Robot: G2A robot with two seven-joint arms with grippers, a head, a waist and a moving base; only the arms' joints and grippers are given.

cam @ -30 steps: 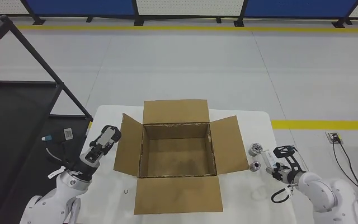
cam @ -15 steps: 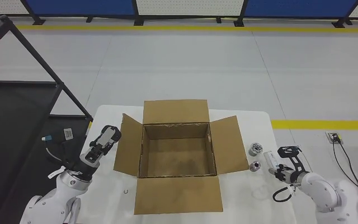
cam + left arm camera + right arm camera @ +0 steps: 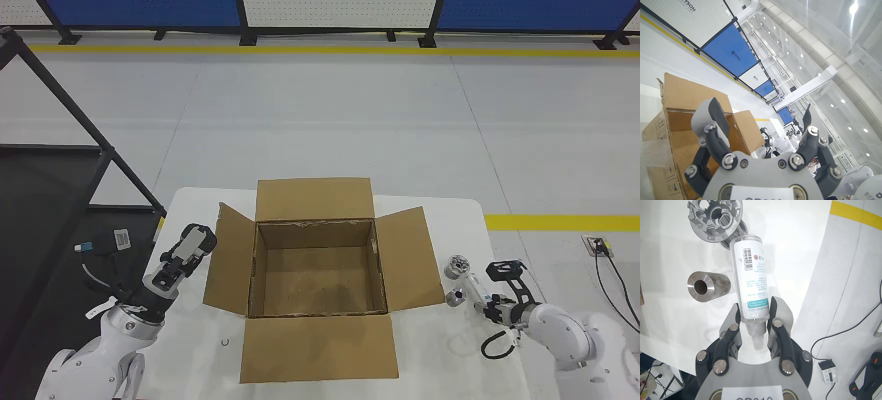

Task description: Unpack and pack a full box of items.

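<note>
**Right arm with the bottle, beside the emptied carton.** Over the last second the right gripper [image 3: 755, 307] draws back from the two metal parts on the white table [image 3: 430, 350]. It then advances again toward the open brown corrugated-cardboard box [image 3: 318, 350]. The clear cylindrical plastic bottle with a white printed label [image 3: 750, 275] travels with it and now sits closer to the box's right flap than half a second ago. The box and the left gripper [image 3: 762, 108] do not shift. The box floor shows bare cardboard, so unpacking appears finished and this advance probably sets the bottle down beside the metal parts.

**Grip.** The right gripper's black ribbed pads are opening around the bottle's shoulder, just above its narrow translucent neck and nozzle. The bottle stays outside the box, to its right, with its flat base pointing toward the metal parts. Whether the base rests on the table cannot be told. The left gripper stands spread wide and holds nothing, beside the box's left flap.

**Materials.**
- The bottle wall is smooth, glossy and likely slippery.
- The short hollow steel cylinder [image 3: 709, 286] has a machined end face and a dull, rust-tinged side.
- The grey cast-metal flanged hub [image 3: 715, 220] is rough, with notched spokes around a central bore.
- The box edges are fluted and slightly torn.
</note>
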